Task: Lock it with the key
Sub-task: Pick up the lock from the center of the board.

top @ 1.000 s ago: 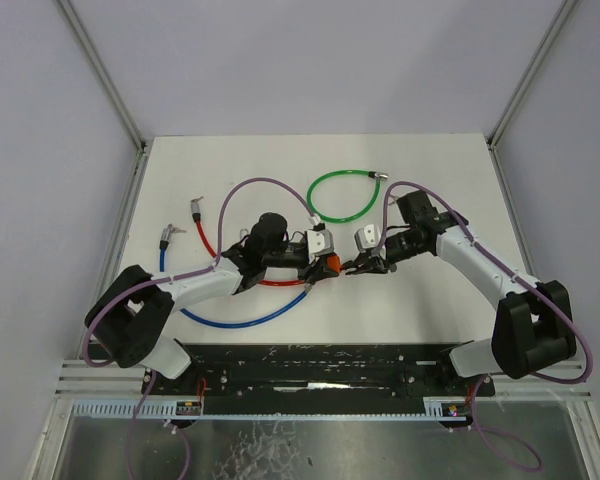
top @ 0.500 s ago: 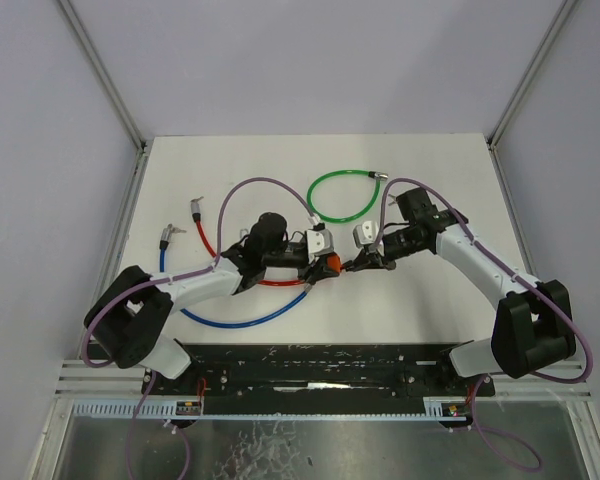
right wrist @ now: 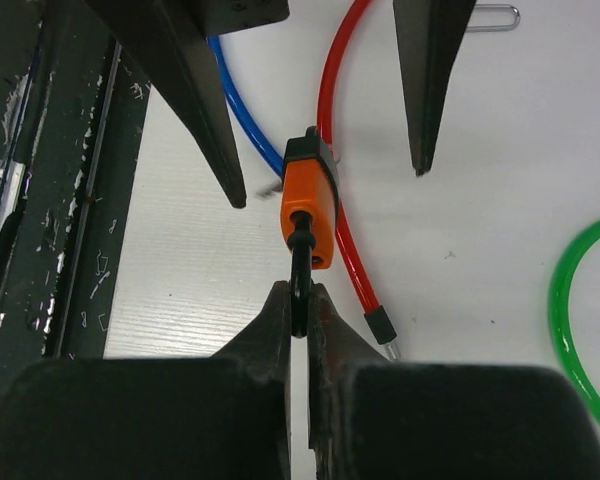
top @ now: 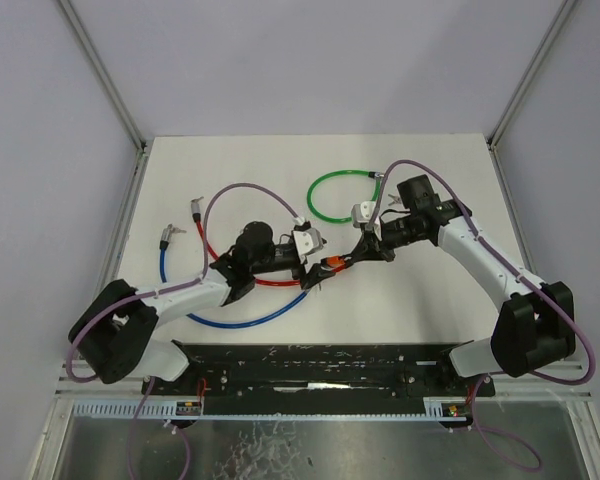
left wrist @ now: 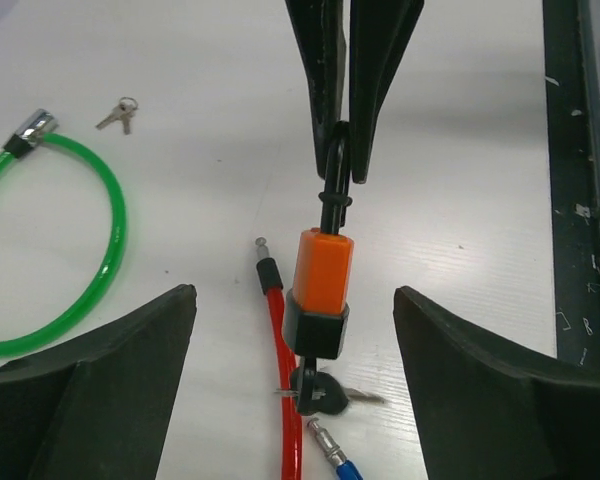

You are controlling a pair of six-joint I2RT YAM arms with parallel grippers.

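The lock (left wrist: pixel 320 275) sits between my two grippers, over the middle of the table (left wrist: pixel 460 250). My right gripper (right wrist: pixel 298 292) is pinched tight on the black loop at one end of the lock. The key (left wrist: pixel 315 390) sits in the black cap at the other end, pointing toward my left wrist. My left gripper (left wrist: pixel 295 292) is spread wide, one finger on each side of the lock, touching nothing. I judge the set-up done and the real work not yet begun: closing on the key and turning it. I cannot tell whether the loop is pushed fully home. Both arms reach inward, elbows out, wrists facing each other along one line.
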